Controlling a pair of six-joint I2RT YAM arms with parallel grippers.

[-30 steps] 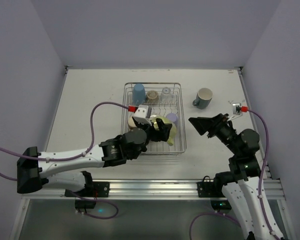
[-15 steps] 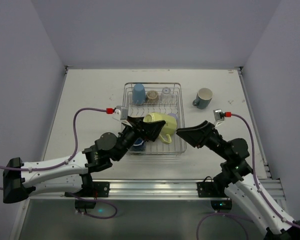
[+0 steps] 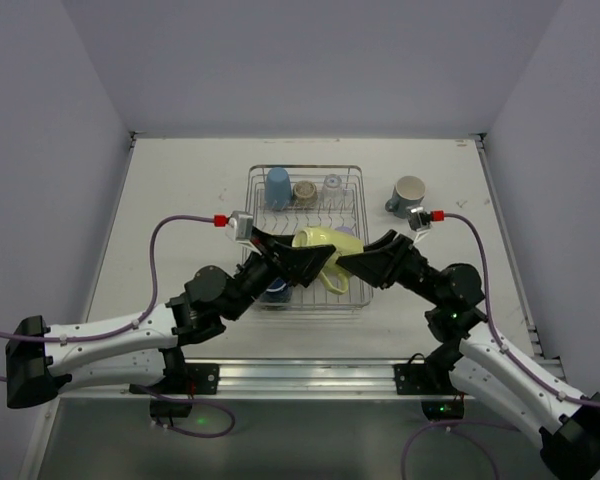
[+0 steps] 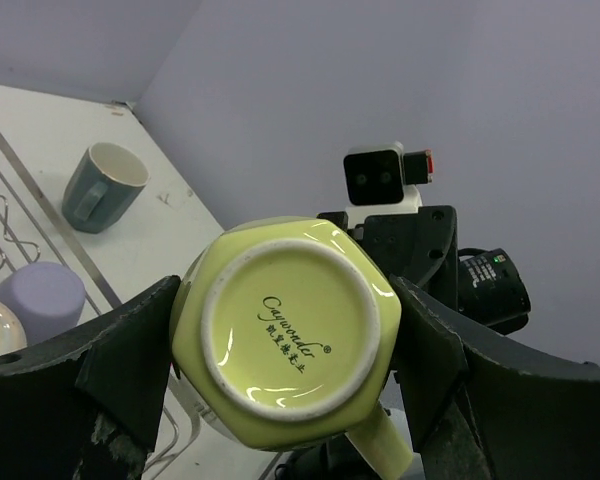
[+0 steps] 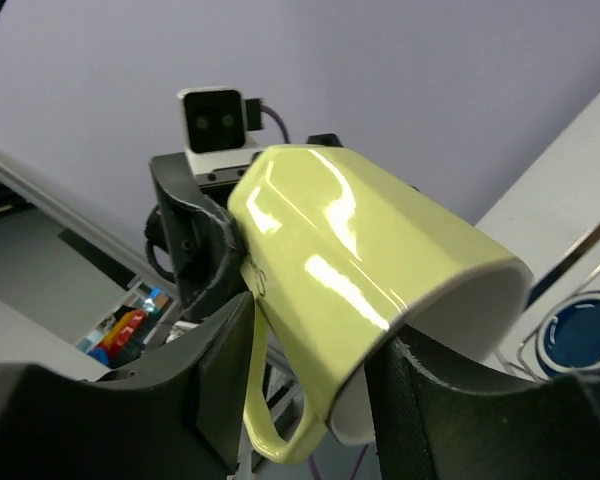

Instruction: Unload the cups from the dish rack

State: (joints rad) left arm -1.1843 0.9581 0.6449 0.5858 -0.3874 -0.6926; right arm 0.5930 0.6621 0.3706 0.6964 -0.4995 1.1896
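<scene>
My left gripper (image 3: 298,258) is shut on a yellow-green mug (image 3: 322,250) and holds it on its side above the silver wire dish rack (image 3: 357,292). The left wrist view shows the mug's base (image 4: 290,330) between my fingers. My right gripper (image 3: 356,264) is open at the mug's mouth. In the right wrist view (image 5: 310,370) its jaws straddle the mug's lower wall and handle (image 5: 380,270). Light blue (image 3: 277,187), beige (image 3: 304,191) and clear (image 3: 332,186) cups stand at the rack's far end. A dark blue cup (image 3: 275,290) lies under my left arm.
A grey-teal mug (image 3: 408,195) stands on the table right of the rack, also seen in the left wrist view (image 4: 100,187). A lavender cup (image 4: 35,300) sits in the rack below the held mug. Walls close the table on three sides.
My left gripper lifted the yellow-green mug out of the rack and turned it toward the right. My right arm swung left and brought its jaws onto the mug's rim.
</scene>
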